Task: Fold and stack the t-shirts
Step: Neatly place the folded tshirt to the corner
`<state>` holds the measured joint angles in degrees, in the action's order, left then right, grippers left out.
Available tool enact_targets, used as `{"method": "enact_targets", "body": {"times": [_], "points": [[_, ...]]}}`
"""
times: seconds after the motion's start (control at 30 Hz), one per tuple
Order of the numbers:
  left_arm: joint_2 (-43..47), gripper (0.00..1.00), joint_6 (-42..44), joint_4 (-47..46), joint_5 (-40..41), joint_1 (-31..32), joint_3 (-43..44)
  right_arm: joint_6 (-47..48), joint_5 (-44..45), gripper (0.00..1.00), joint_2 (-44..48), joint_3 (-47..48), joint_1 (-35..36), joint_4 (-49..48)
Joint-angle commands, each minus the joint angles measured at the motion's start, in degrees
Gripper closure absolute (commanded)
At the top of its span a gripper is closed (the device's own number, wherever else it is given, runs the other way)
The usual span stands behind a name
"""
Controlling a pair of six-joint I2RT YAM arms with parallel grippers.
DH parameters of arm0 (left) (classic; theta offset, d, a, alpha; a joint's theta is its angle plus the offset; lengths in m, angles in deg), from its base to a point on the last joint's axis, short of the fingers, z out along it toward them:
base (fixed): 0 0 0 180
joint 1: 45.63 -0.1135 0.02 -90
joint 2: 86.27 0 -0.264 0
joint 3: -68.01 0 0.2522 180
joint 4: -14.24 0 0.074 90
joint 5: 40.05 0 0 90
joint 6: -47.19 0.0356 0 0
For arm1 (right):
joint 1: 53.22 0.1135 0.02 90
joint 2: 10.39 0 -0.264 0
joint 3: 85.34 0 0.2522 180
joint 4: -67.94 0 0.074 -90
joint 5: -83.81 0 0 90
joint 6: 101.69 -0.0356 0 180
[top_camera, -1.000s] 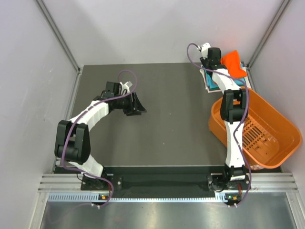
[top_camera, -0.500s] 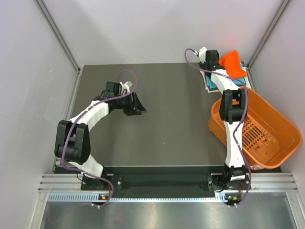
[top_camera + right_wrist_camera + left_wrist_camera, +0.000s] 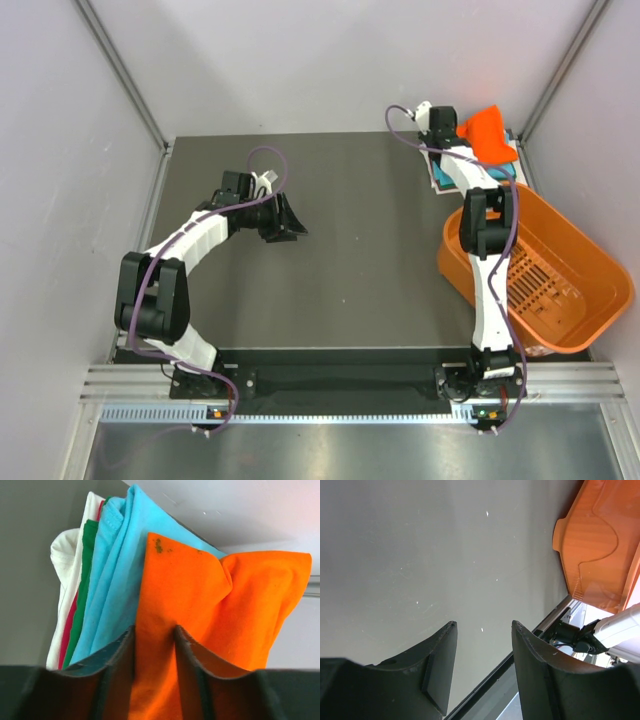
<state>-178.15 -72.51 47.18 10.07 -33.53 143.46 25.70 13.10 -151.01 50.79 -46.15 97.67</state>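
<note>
Topping the folded turquoise, green, red and white cloth shirts (image 3: 107,570) at the far right corner, the plain bright orange t-shirt (image 3: 200,610) has a fold between the right gripper's (image 3: 154,630) closing fingers. The left gripper (image 3: 482,625) hangs half open, empty, above the dark table (image 3: 395,545).

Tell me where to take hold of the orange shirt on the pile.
Take the orange shirt by its near fold, coming in from where the right gripper sits: there the cloth gathers into a narrow ridge that fits between the fingers, while farther back it spreads wide.
</note>
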Motion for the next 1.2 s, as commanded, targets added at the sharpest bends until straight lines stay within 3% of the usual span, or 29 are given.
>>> {"method": "enact_targets", "body": {"times": [0.0,0.03,0.13,0.57,0.77,1.0,1.17], "points": [[0.47,0.48,0.25,-2.92,-1.43,-0.23,0.27,0.23,0.22,0.67,-1.15,2.88,0.75,-1.02],[0.47,0.48,0.25,-3.01,-1.52,-0.23,0.27,0.14,0.14,0.79,-1.24,2.88,0.75,-1.11],[0.38,0.48,0.16,-3.01,-1.43,-0.23,0.18,-1.08,-0.13,1.0,-0.71,2.35,0.66,-2.43],[0.65,0.48,-0.1,-3.36,-1.96,-0.23,0.1,-14.97,-5.49,1.0,8.69,-5.91,-0.92,-11.74],[0.91,0.48,-0.1,-3.36,-2.13,-0.23,-0.08,-19.54,-6.98,1.0,9.92,-7.67,-1.53,-13.33],[0.91,0.48,-0.1,-3.45,-2.13,-0.23,-0.08,-23.23,-9.09,0.92,10.19,-9.51,-1.97,-15.09],[0.91,0.48,-0.19,-3.53,-2.22,-0.23,-0.08,-25.08,-9.53,0.95,9.31,-9.34,-1.97,-15.53]]}}
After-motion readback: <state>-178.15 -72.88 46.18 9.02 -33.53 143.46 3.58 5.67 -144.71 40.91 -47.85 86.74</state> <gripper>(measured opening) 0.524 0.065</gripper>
